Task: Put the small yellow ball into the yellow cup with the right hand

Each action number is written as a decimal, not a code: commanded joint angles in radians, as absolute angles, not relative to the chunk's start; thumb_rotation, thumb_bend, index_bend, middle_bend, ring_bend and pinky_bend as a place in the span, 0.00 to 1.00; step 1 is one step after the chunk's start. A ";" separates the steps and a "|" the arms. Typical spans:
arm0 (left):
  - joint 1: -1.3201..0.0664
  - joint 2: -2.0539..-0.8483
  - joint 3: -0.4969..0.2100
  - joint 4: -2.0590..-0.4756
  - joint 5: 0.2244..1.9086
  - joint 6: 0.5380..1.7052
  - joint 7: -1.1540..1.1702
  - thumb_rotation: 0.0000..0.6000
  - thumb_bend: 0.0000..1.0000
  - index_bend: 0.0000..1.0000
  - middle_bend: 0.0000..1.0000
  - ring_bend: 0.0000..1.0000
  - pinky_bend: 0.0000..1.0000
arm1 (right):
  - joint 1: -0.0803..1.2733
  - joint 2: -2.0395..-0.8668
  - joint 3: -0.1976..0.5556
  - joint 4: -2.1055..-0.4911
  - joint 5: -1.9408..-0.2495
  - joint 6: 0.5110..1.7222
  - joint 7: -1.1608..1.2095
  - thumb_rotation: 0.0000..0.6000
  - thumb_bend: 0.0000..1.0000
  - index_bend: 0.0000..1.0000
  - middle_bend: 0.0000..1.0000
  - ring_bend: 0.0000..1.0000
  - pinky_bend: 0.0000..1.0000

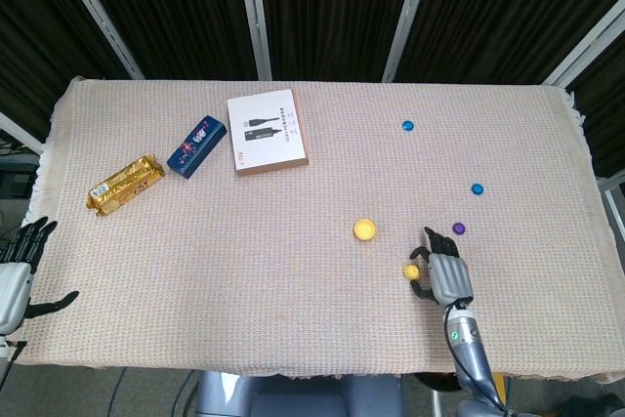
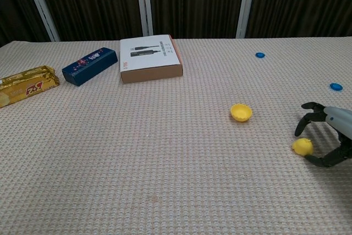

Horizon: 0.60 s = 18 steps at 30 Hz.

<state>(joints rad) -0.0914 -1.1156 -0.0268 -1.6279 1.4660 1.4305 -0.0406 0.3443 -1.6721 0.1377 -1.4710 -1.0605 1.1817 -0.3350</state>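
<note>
The small yellow ball (image 1: 411, 271) (image 2: 302, 146) lies on the woven cloth near the table's front right. My right hand (image 1: 444, 275) (image 2: 329, 138) sits just right of it, fingers spread and curved around the ball's right side, not closed on it. The shallow yellow cup (image 1: 365, 230) (image 2: 241, 112) stands upright to the ball's left and a little further back, with bare cloth between them. My left hand (image 1: 20, 266) hangs past the table's left edge, fingers apart and holding nothing.
A white box (image 1: 267, 132), a dark blue box (image 1: 197, 145) and a gold snack pack (image 1: 125, 184) lie at the back left. Two blue caps (image 1: 408, 126) (image 1: 478, 188) and a purple cap (image 1: 458, 229) dot the right side.
</note>
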 commanded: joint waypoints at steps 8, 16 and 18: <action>-0.092 -1.116 -0.027 -1.628 1.466 1.429 -0.042 1.00 0.03 0.00 0.00 0.00 0.15 | 0.339 -1.672 0.144 -1.466 -1.062 1.189 -0.326 1.00 0.26 0.46 0.00 0.00 0.00; -0.092 -1.114 -0.027 -1.630 1.465 1.429 -0.042 1.00 0.03 0.00 0.00 0.00 0.15 | 0.337 -1.679 0.152 -1.474 -1.072 1.202 -0.314 1.00 0.26 0.49 0.00 0.00 0.00; -0.092 -1.115 -0.027 -1.629 1.465 1.429 -0.042 1.00 0.03 0.00 0.00 0.00 0.15 | 0.337 -1.680 0.156 -1.479 -1.073 1.203 -0.309 1.00 0.26 0.49 0.00 0.00 0.00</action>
